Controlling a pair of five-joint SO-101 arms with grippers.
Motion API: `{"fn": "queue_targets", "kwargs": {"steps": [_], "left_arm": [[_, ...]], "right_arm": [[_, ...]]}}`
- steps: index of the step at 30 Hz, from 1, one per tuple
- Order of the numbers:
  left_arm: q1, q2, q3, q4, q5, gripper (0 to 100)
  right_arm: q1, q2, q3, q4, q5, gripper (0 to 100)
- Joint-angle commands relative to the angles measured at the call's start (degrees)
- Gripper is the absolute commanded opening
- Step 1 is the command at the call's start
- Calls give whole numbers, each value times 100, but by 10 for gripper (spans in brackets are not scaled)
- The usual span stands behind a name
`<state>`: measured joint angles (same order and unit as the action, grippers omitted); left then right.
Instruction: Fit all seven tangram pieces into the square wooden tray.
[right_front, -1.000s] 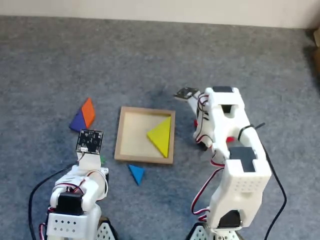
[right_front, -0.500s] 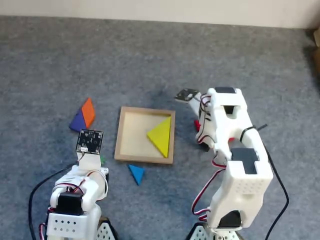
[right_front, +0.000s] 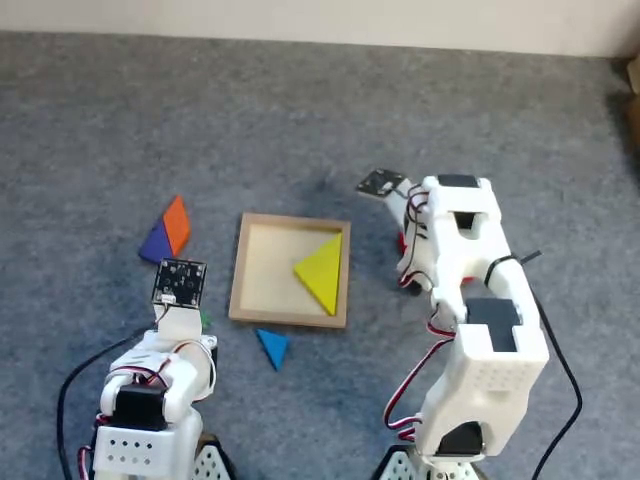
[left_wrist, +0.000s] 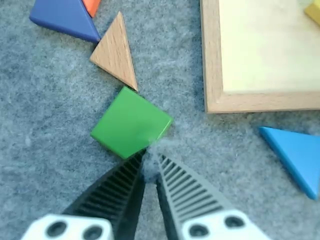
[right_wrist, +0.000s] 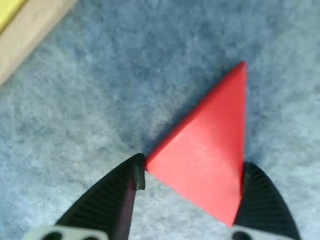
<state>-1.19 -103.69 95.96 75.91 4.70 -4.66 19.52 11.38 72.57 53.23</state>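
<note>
My jaws on the right gripper (right_wrist: 194, 167) are clamping the red triangle (right_wrist: 205, 150), one finger pressing on a corner and the other on the opposite edge. I am holding that piece over the grey carpet (right_front: 300, 120), off the right side of the wooden tray (right_front: 240, 270), apart from its rim. A straight stretch of the tray's rim is showing at the edge of my right wrist view.

On my left gripper (left_wrist: 150, 157) the jaws are sitting pinched almost together, with a thin slit between them, and they are grasping nothing. Their tips are resting just beside the near corner of the green square (left_wrist: 131, 122), which is lying flat on the carpet to the left of the tray.

The wooden triangle (left_wrist: 116, 52) is lying just beyond the green square, its point touching the square's far corner. Farther out, the dark blue triangle (left_wrist: 65, 17) and the orange piece (right_front: 176, 222) are lying side by side, touching each other.

The yellow triangle (right_front: 322, 268) is lying inside the tray against its right wall. The light blue triangle (right_front: 272, 346) is lying on the carpet just outside the tray's near rim.
</note>
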Motion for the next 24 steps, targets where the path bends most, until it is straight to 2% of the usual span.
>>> {"fn": "queue_targets", "kwargs": {"steps": [1, 17, 24], "left_arm": [[4, -48, 119, 35, 26, 5], [4, -48, 119, 35, 26, 5], [4, -48, 119, 35, 26, 5]], "right_arm": [[-22, -558, 136, 154, 88, 216], [-910, -1543, 84, 145, 53, 214], [-1877, -1578, 110, -514, 53, 214]]}}
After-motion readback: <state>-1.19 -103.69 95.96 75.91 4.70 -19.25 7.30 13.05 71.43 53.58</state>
